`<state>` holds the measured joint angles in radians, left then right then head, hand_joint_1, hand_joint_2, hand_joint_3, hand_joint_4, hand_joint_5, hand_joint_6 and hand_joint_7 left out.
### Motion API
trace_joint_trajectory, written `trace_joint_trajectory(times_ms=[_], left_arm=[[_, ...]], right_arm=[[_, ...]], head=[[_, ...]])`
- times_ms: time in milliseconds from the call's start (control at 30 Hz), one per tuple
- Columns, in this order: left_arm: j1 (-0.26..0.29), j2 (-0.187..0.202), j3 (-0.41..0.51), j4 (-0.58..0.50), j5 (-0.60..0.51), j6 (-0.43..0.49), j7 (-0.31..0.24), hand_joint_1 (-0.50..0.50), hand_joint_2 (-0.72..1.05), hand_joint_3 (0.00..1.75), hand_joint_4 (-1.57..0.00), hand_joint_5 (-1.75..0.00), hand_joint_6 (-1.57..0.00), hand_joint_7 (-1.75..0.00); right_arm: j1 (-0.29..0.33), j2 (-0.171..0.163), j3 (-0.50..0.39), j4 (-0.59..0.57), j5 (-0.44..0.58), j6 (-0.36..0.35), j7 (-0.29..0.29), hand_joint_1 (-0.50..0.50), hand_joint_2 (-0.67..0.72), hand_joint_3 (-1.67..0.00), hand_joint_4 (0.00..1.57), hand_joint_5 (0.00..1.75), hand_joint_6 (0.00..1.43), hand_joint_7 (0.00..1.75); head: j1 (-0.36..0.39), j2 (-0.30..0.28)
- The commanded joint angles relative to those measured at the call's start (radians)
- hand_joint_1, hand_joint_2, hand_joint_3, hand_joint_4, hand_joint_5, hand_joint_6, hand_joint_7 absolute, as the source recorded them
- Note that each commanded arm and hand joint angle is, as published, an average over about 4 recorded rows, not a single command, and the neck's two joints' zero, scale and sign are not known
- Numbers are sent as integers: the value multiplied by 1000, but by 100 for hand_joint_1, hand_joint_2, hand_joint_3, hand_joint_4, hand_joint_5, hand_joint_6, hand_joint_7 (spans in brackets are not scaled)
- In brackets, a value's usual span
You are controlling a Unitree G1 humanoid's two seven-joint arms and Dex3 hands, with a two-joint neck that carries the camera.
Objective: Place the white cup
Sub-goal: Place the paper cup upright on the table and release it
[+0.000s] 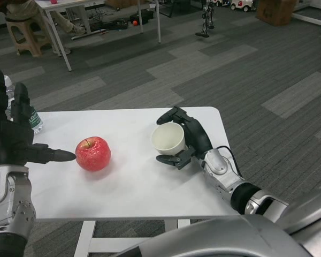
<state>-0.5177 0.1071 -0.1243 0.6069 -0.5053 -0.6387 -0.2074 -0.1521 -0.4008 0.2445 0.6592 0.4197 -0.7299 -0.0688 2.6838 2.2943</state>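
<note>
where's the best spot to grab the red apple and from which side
Probably around the widest middle of the round red apple, coming from the left: the left robot hand is already beside it with one finger nearly touching, and the stem dimple faces up, leaving the smooth sides exposed on the white table.

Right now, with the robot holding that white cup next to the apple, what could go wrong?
Three things, I would guess. The right hand grips the white cup near the table's far right corner, so a careless release might send it over the edge. The apple sits close by, and a sideways placement could knock it rolling. The left hand reaches toward the apple with its fingers almost touching it, and might nudge it.
</note>
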Motion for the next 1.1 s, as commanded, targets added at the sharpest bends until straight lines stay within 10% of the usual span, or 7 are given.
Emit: trace_joint_trajectory(times_ms=[33, 333, 567, 1100], left_arm=[[6, 2, 8, -5, -1, -4, 5, -50, -19, 9, 0, 0, 0, -7], [-1, 1, 9, -1, -1, 2, 5, -50, -19, 9, 0, 0, 0, -7], [-13, 0, 8, 9, -1, 2, 5, -50, -19, 9, 0, 0, 0, -7], [-27, 0, 6, 24, 0, 4, 5, -50, -19, 9, 0, 0, 0, -7]], right_arm=[[50, 0, -14, 21, -2, 28, 14, -2, -11, -135, 157, 165, 128, 148], [66, -5, -37, 31, -2, 29, 89, -19, -3, -119, 88, 141, 49, 154], [66, -7, -37, 42, -2, 32, 156, -39, -3, -85, 4, 51, 0, 93], [63, -8, -39, 50, -2, 34, 228, -46, 20, -44, 0, 0, 0, 35]], head=[[-3, -4], [-10, -21], [-17, -28], [-21, -32]])
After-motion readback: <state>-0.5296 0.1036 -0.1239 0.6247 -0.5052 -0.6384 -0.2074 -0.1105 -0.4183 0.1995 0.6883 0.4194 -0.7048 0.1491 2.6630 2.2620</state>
